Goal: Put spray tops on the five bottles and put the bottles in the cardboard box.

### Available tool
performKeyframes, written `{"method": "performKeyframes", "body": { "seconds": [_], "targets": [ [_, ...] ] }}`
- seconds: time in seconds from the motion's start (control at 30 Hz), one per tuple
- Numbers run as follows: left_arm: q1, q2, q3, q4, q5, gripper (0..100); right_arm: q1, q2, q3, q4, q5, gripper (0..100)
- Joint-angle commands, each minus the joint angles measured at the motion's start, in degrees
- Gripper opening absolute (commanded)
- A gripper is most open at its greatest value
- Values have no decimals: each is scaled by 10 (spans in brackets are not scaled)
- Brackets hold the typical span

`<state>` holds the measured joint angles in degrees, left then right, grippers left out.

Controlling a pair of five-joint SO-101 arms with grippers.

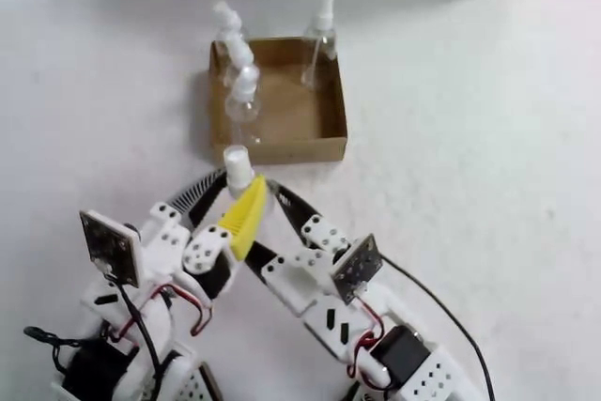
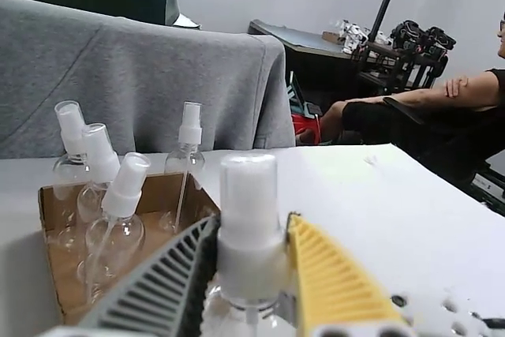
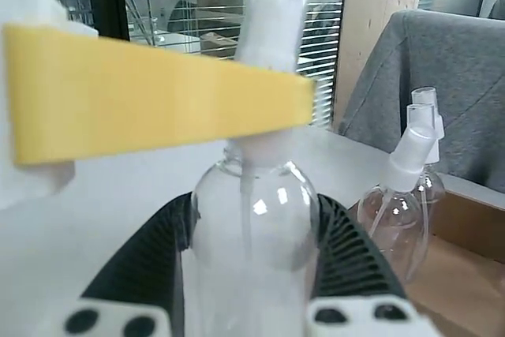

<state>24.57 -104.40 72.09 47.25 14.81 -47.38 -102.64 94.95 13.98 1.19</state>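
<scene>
A clear bottle (image 3: pixel 254 219) stands just in front of the cardboard box (image 1: pixel 319 129), held by both arms. My right gripper (image 3: pixel 254 254) is shut on its round body, one black finger on each side. My left gripper (image 2: pixel 248 234), with one grey ribbed finger and one yellow finger (image 3: pixel 158 100), is shut on the white spray top (image 2: pixel 248 195) seated on the bottle's neck. From above, the spray top (image 1: pixel 238 166) shows between the left gripper (image 1: pixel 238 180) and the right gripper (image 1: pixel 254 196); the bottle's body is hidden there. Several bottles with spray tops (image 1: pixel 246 91) stand inside the box (image 2: pixel 55 195).
The box sits mid-table, with three bottles along one wall and one bottle (image 1: pixel 322 30) in the far corner. White table (image 1: pixel 470 138) lies open on either side. Grey cloth (image 2: pixel 158 76) hangs beyond the far edge. Both arm bases crowd the near edge.
</scene>
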Motion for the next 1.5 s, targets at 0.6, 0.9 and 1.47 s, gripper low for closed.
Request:
{"method": "performKeyframes", "body": {
  "seconds": [0.6, 0.9, 1.47],
  "targets": [
    [-1, -6, -175, 110, -7, 238, 78, -4, -10, -11, -10, 15],
    [0, -6, -127, 133, -7, 237, 160, -3, -33, -9, -82, 15],
    [218, -6, 57, 133, -78, 237, 209, -3, -44, -32, -86, 15]
  ]
}}
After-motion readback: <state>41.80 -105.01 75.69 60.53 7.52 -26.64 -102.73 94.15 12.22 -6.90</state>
